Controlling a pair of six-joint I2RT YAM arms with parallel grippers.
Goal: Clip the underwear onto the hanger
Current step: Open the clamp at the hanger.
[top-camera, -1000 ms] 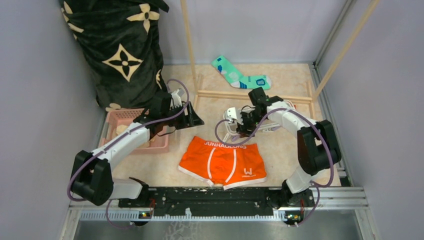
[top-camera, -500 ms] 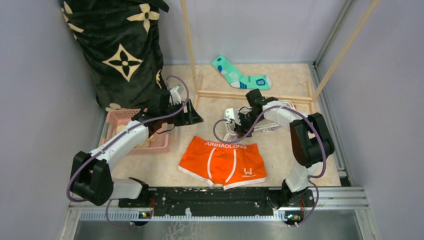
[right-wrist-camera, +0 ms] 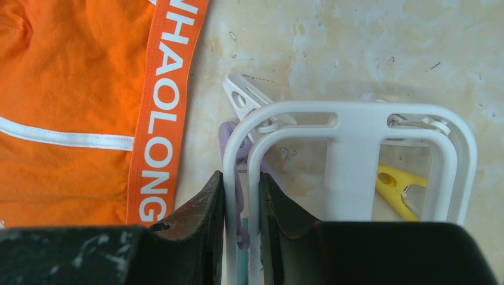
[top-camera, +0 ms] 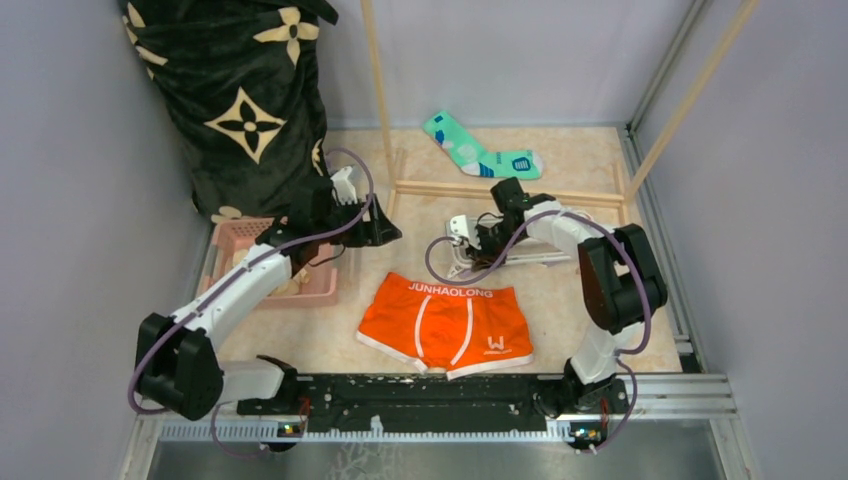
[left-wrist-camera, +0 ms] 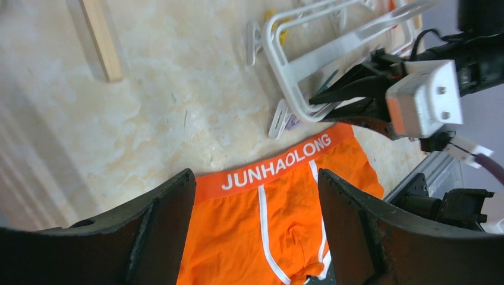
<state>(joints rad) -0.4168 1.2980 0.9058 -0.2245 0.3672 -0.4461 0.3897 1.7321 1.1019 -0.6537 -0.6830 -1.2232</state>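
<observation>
**Right end effector grips hanger; underwear lies flat, unclipped**

The right end effector (right-wrist-camera: 242,199) is nearly closed, pinching the side rail of the white hanger (right-wrist-camera: 350,122). The hanger lies on the table (top-camera: 555,310) just beyond the waistband of the orange underwear (top-camera: 445,325). The underwear is spread flat near the arm bases. The left end effector (left-wrist-camera: 255,190) hovers above the waistband, fingers wide apart, holding nothing. A yellow clothespin (right-wrist-camera: 401,181) lies inside the frame.
</observation>
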